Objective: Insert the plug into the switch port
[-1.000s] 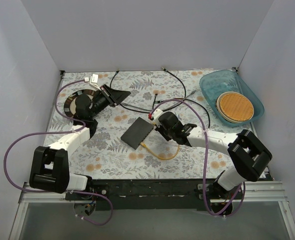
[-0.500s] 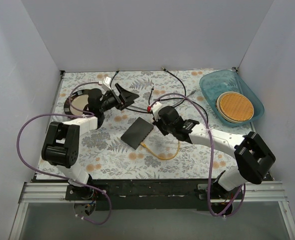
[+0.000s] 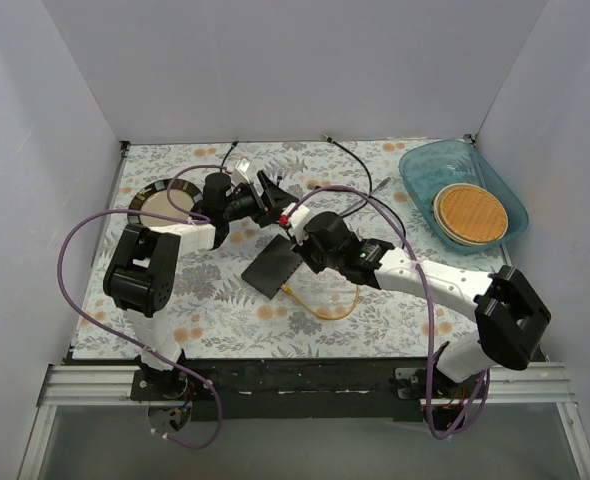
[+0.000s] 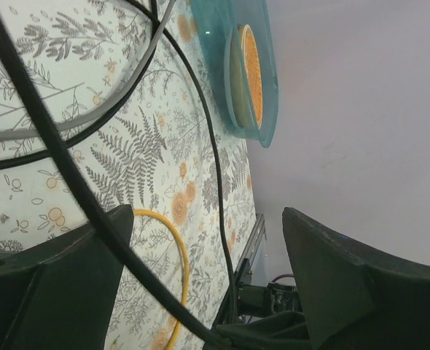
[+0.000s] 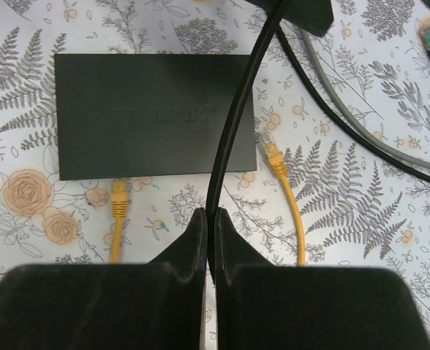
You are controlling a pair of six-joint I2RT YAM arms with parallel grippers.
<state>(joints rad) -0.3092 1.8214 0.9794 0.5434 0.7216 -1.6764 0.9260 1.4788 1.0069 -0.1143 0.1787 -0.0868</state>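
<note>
— Where is the flat matte-black rectangular switch (image 5: pixel 153 102)?
— Lying flat on the fern-printed tablecloth (image 3: pixel 205 300), mid-table; a yellow plug (image 5: pixel 119 200) sits right at its long edge; whether it is seated in a port, I cannot tell.
— And the hands?
— The right gripper (image 5: pixel 208 222) is pinched tight on a thin black cable (image 5: pixel 233 124) that crosses over the switch; the left gripper (image 4: pixel 205 219) is spread wide, grasping nothing.
</note>
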